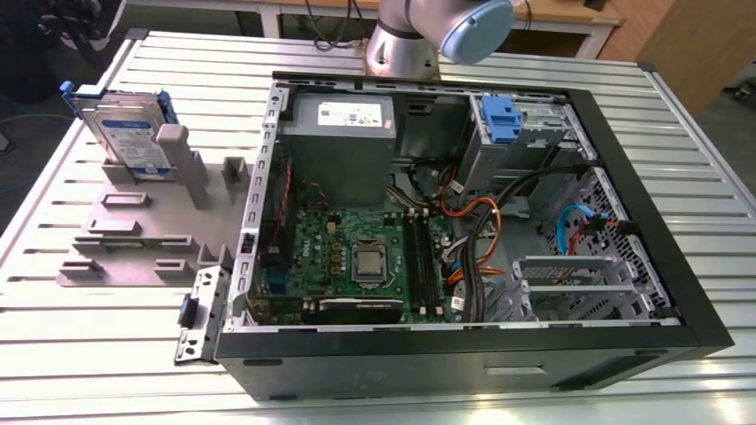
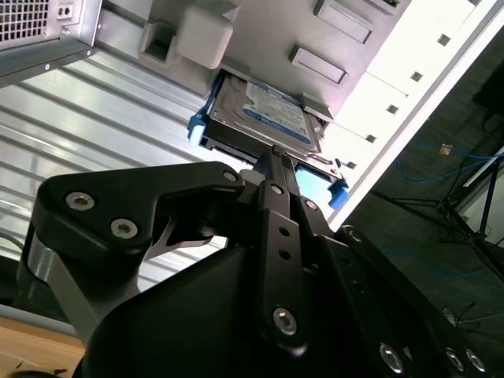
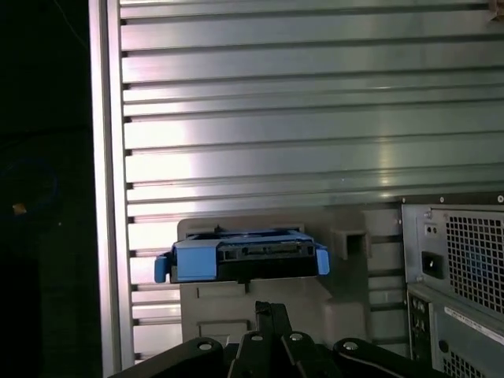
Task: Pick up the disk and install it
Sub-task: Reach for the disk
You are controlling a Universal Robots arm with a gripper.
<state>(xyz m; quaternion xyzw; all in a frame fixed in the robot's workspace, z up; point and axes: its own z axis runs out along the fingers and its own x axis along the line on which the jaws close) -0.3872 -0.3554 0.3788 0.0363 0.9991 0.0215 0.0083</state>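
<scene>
The disk [image 1: 127, 133], silver with a white-and-blue label and a blue carrier frame, stands on edge in a slot of the grey fixture [image 1: 142, 235] at the exterior view's left, beside the open computer case. In both wrist views the disk [image 2: 268, 114] [image 3: 240, 256] lies just beyond my fingertips, its blue frame toward me. My gripper [image 2: 276, 153] [image 3: 268, 309] is black, its two fingers pressed together with nothing between them, and it stays clear of the disk. The arm's elbow joint [image 1: 466, 27] shows at the far side of the case.
The open computer case [image 1: 644, 190] takes up the middle and right of the slatted metal table [image 1: 106, 354]. Inside are a grey power-supply box [image 1: 340, 133], the motherboard [image 1: 354, 257], cables, and a metal drive bay with a blue latch [image 1: 502, 119]. The case's vented rear [image 3: 461, 268] stands near the fixture.
</scene>
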